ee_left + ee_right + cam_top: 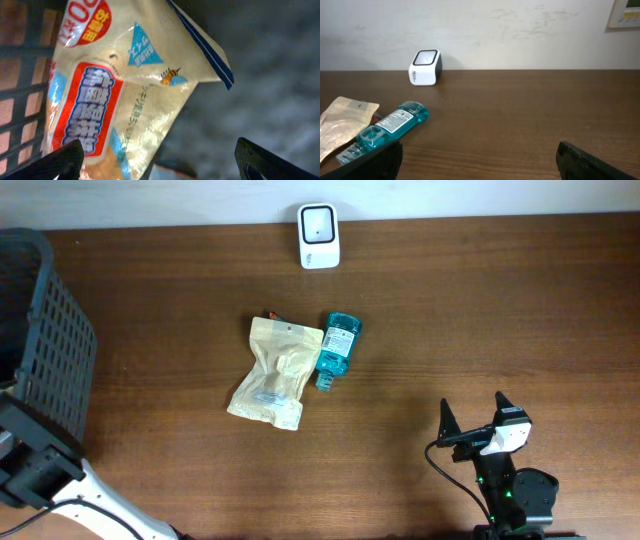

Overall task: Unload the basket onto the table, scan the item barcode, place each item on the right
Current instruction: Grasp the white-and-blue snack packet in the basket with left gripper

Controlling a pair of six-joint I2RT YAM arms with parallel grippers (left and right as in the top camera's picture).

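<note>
- While both grippers hold their fingers wide apart with nothing between them, the wooden table [520, 310] shows a broad bare stretch right of the white scanner [319, 236], which stands at the far edge by the wall.
- Dark slatted basket [50, 350]: at the table's left edge, well left of the scanner.
- Printed packet [115, 90]: against the basket's grid, ahead of the left gripper [160, 160]. It has a red panel of East Asian characters, a red disc with "00" and a small bee.
- Beige pouch [277, 372]: robot-side of the scanner, slightly left; print unreadable.
- Blue bottle [336, 348]: just beside the pouch's right edge, directly robot-side of the scanner; white label too small to read.
- Right gripper [472, 408]: well right of the scanner, near the robot's edge, with bare wood around it.
</note>
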